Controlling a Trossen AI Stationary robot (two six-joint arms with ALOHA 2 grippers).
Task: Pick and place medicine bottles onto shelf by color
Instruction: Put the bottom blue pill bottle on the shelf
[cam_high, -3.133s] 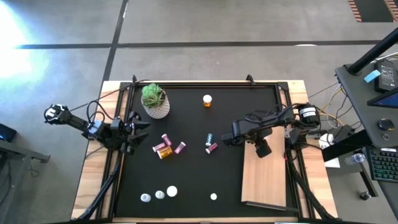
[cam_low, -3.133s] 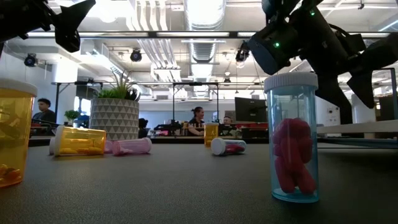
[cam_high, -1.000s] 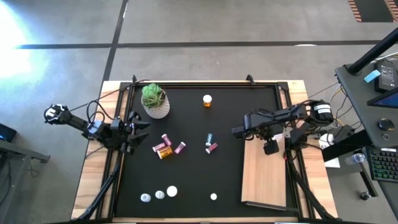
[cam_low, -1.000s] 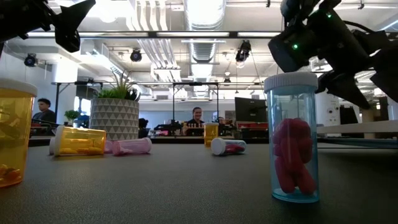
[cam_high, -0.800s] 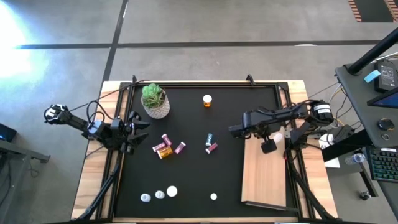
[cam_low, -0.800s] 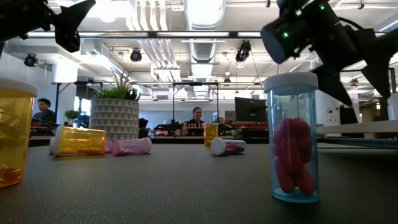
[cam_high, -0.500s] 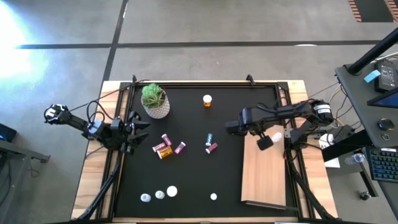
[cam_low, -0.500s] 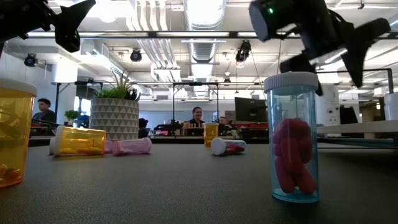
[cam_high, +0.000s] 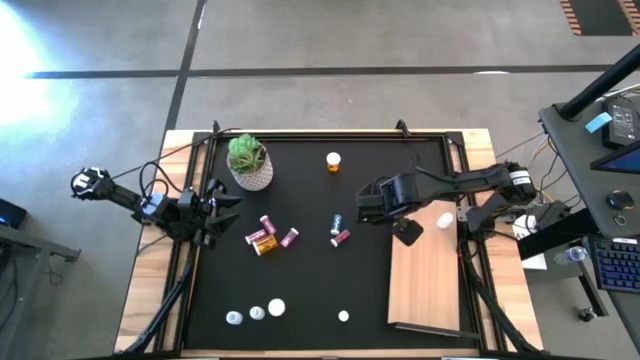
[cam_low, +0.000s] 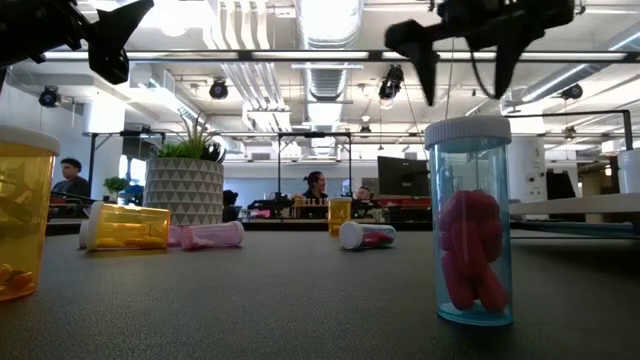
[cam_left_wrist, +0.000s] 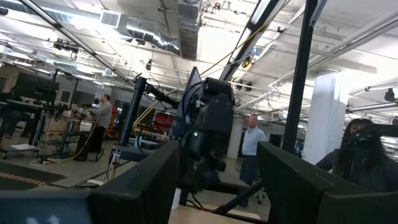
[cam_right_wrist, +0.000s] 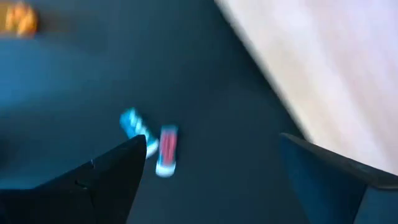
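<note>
Medicine bottles lie scattered on the black mat. A teal one (cam_high: 337, 222) and a pink one (cam_high: 340, 238) are at the middle, and an orange one (cam_high: 333, 160) stands at the far side. A pink and orange cluster (cam_high: 266, 236) lies left of centre, with white ones (cam_high: 257, 313) near the front edge. One white bottle (cam_high: 443, 219) stands on the far end of the pale wooden shelf (cam_high: 425, 285). My right gripper (cam_high: 368, 212) hangs open high above the mat, pointing down, between the shelf and the teal bottle (cam_right_wrist: 132, 123). My left gripper (cam_high: 215, 210) waits open at the mat's left edge.
A potted green plant (cam_high: 249, 163) stands at the mat's far left. The mat between the bottle groups is bare. In the low view a teal bottle with pink contents (cam_low: 470, 225) stands close to the camera. People move in the room behind the table.
My right gripper has come away from the shelf's far end, where a white bottle now stands by itself. The gripper has risen and gone toward the table's left, over the mat, rolling and tipping to point downward.
</note>
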